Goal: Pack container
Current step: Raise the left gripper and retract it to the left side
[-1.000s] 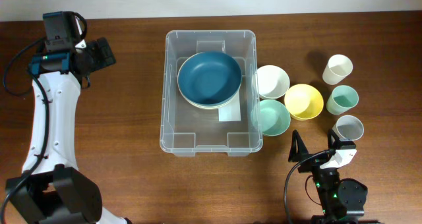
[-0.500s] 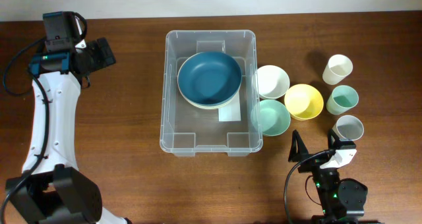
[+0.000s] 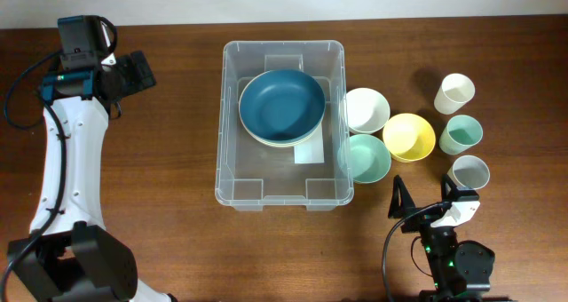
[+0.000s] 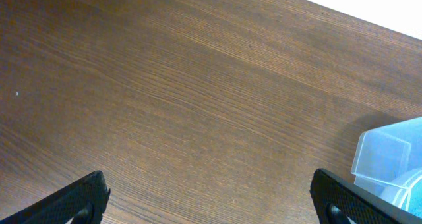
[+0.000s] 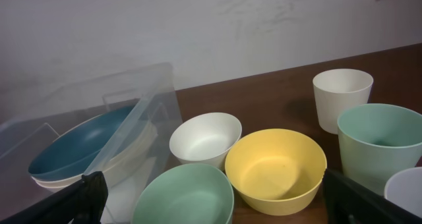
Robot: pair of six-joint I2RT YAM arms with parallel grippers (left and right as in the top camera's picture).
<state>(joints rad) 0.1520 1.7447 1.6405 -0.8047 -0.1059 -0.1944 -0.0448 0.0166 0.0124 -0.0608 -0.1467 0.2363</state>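
Note:
The clear container [image 3: 232,192] stands mid-table, holding a dark blue bowl [image 3: 281,104] stacked on a cream bowl. Just right of it sit a white bowl [image 3: 366,108], a mint green bowl [image 3: 367,157] and a yellow bowl [image 3: 409,136]. My left gripper [image 3: 140,71] hovers open at the far left, over bare wood; its wrist view shows only the container's corner [image 4: 389,158]. At the front right my right gripper [image 3: 423,198] stands open and empty, facing the green bowl [image 5: 184,194], the yellow bowl [image 5: 275,168] and the white bowl [image 5: 206,138].
Three cups stand at the right edge: a white cup [image 3: 454,92], a mint cup [image 3: 461,134] and a pale grey cup [image 3: 468,171]. The white cup [image 5: 341,97] and mint cup [image 5: 382,141] also show in the right wrist view. A white label lies on the container's base.

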